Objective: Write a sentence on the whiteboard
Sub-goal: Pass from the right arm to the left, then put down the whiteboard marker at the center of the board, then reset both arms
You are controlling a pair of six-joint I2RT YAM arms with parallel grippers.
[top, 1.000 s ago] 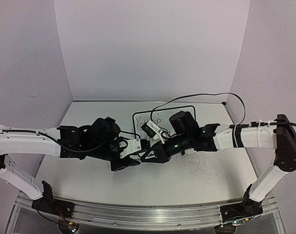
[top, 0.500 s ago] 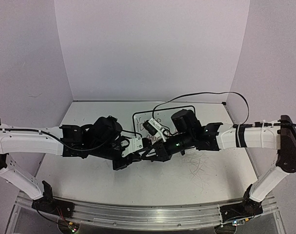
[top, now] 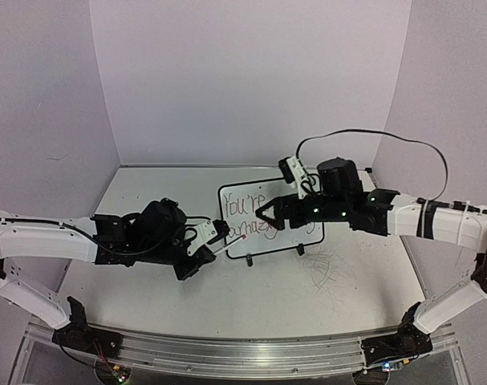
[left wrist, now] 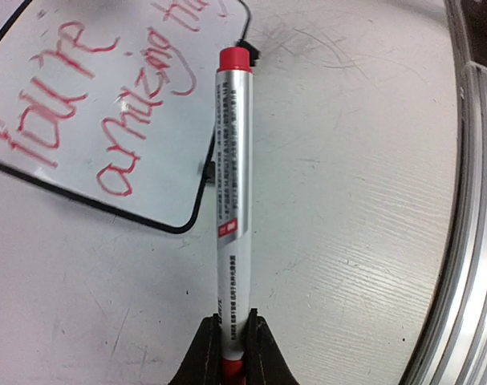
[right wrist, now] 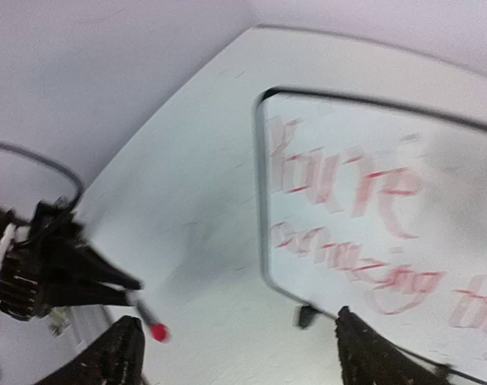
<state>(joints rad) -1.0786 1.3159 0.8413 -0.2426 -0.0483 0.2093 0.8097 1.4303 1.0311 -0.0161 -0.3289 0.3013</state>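
Whiteboard: set at the middle of the desk, toward the far side.
Sentence: written in red on the board in two lines; "You're amazing" can be read.
Left claw: clamped on the cap of a silver marker, whose red end is held over the board's near edge.
Right claw: spread wide, nothing gripped, held above the board's right part.

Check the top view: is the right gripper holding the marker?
No, the left gripper grips the marker; the right gripper stands open and empty.
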